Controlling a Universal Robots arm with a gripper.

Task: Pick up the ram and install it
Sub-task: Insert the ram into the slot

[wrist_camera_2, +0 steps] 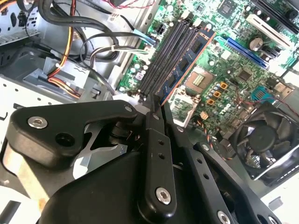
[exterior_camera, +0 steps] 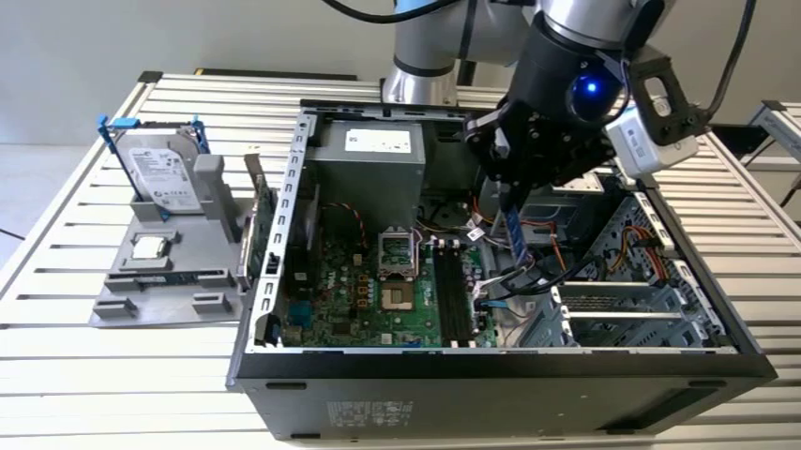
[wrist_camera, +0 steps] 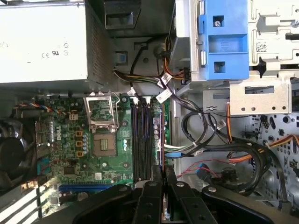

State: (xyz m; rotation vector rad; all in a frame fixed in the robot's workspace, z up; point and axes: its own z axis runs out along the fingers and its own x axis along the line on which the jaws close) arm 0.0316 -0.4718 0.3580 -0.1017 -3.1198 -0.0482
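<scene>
Case: we found the open computer case (exterior_camera: 501,361) lying on the slatted table (exterior_camera: 75,375).
Motherboard: we noted the motherboard (exterior_camera: 375,300) with four dark memory slots (wrist_camera: 142,140).
Gripper: we saw the gripper (exterior_camera: 511,202) clamped on the ram.
Ram: we saw the ram (exterior_camera: 513,239) held upright well above the board and to the right of the slots, its blue edge (wrist_camera_2: 184,65) alongside them.

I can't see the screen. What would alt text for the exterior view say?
A black robot gripper holds a thin blue-green ram stick upright above the green motherboard inside an open black computer case, which rests on a slatted metal table.
</scene>
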